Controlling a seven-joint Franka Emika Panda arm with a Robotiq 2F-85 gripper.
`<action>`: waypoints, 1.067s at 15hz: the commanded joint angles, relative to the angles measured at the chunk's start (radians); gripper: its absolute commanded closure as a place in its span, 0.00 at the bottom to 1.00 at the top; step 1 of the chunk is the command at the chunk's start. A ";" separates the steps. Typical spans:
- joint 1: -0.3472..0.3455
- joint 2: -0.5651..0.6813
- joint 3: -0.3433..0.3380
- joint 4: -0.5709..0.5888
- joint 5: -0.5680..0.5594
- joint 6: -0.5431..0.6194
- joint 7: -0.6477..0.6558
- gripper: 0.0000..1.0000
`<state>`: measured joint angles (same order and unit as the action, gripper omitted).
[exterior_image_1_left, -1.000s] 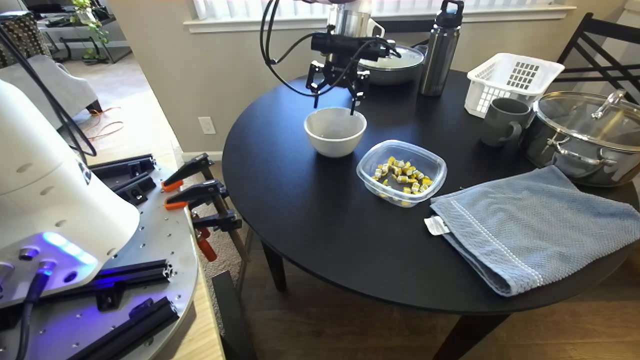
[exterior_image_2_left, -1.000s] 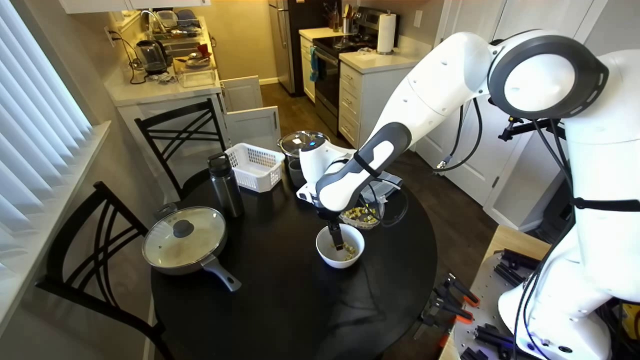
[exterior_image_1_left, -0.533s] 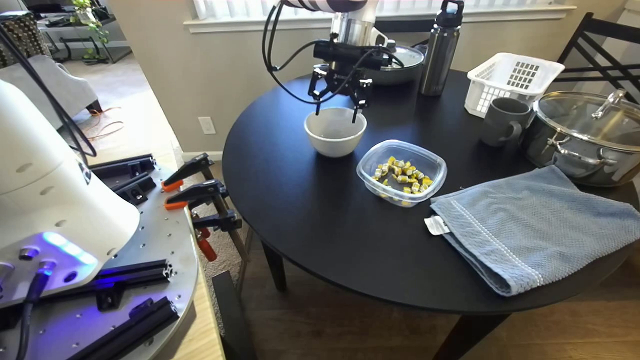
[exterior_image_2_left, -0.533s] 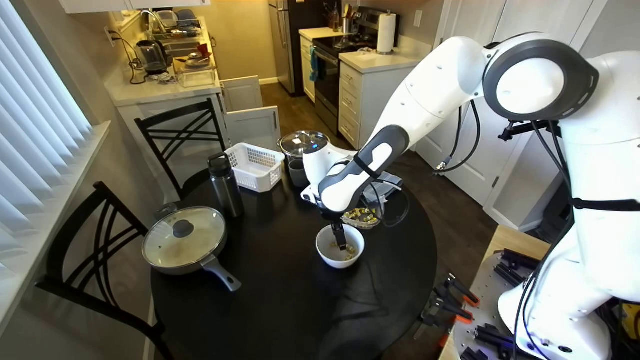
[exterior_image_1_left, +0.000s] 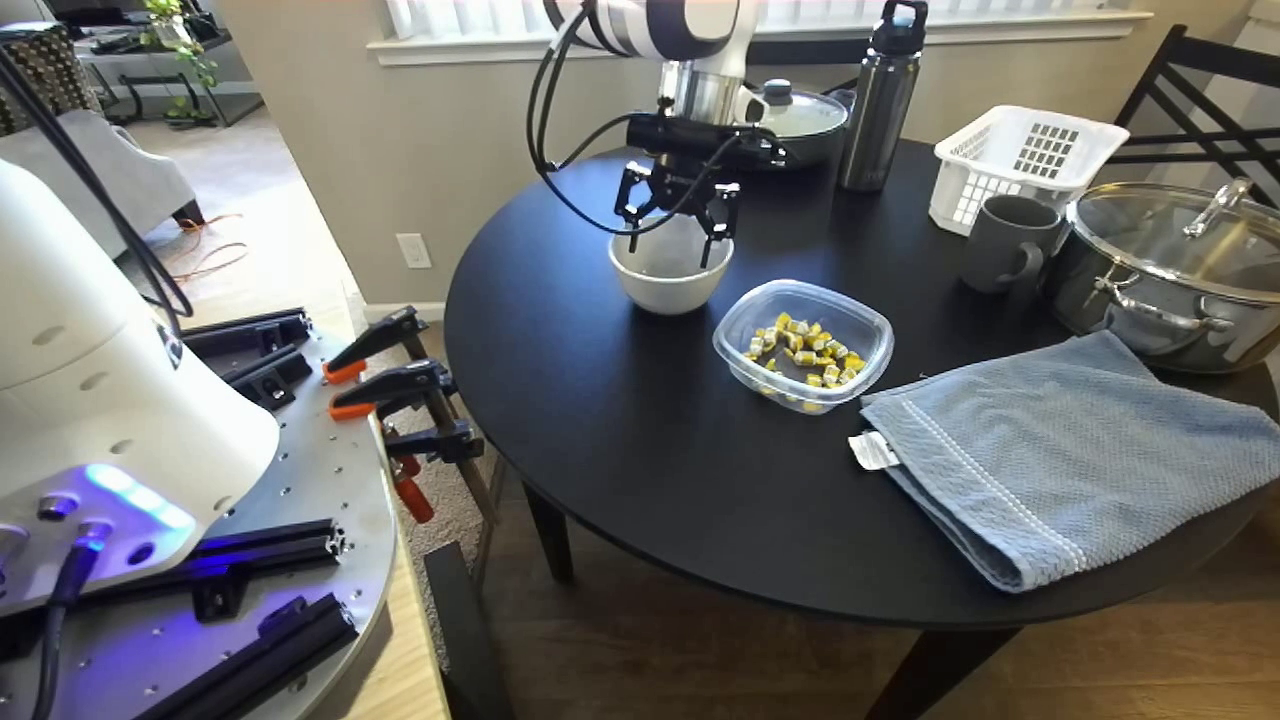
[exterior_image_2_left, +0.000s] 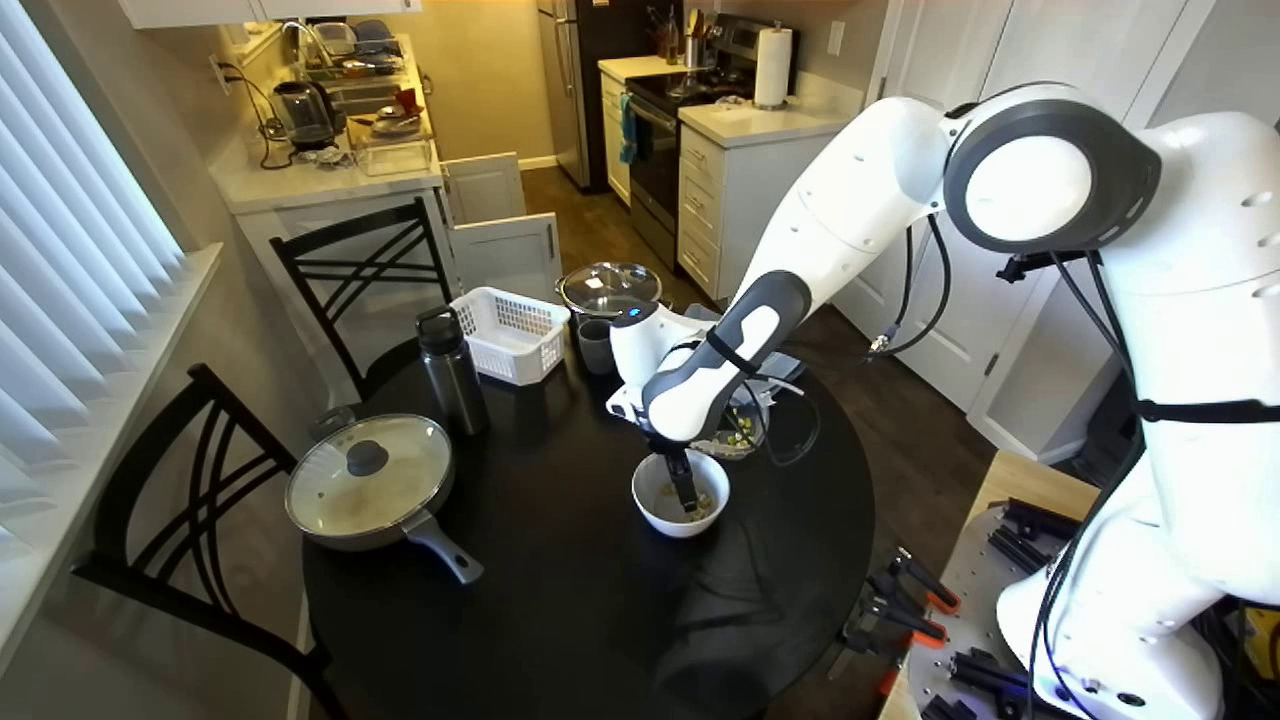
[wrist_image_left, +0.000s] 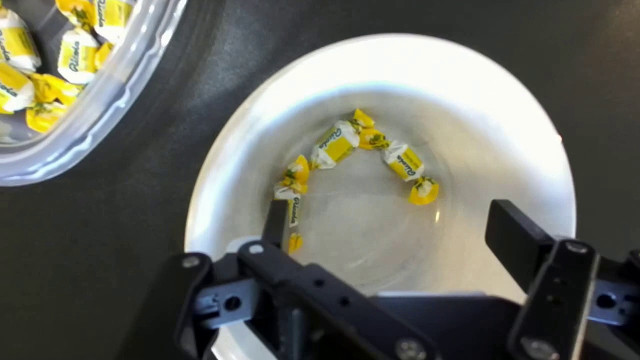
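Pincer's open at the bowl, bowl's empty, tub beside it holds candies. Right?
One slip: the bowl isn't empty. The wrist view shows wrapped candies in it, at least three. The pincer is open at the bowl, and the tub beside it holds candies, as you say.

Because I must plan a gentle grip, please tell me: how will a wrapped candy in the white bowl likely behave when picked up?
A candy is probably light, being small beside the bowl. Its twisted yellow ends look thin, so they may fold when pinched. The blocky middle seems firmer and probably won't roll far.
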<state>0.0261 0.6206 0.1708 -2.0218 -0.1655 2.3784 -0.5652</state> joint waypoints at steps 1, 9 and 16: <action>0.007 0.008 -0.014 -0.021 -0.042 0.066 0.007 0.00; 0.028 0.030 -0.036 -0.040 -0.147 0.090 0.009 0.25; 0.030 0.003 -0.049 -0.072 -0.214 0.134 0.008 0.63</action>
<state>0.0474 0.6412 0.1366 -2.0313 -0.3439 2.4625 -0.5628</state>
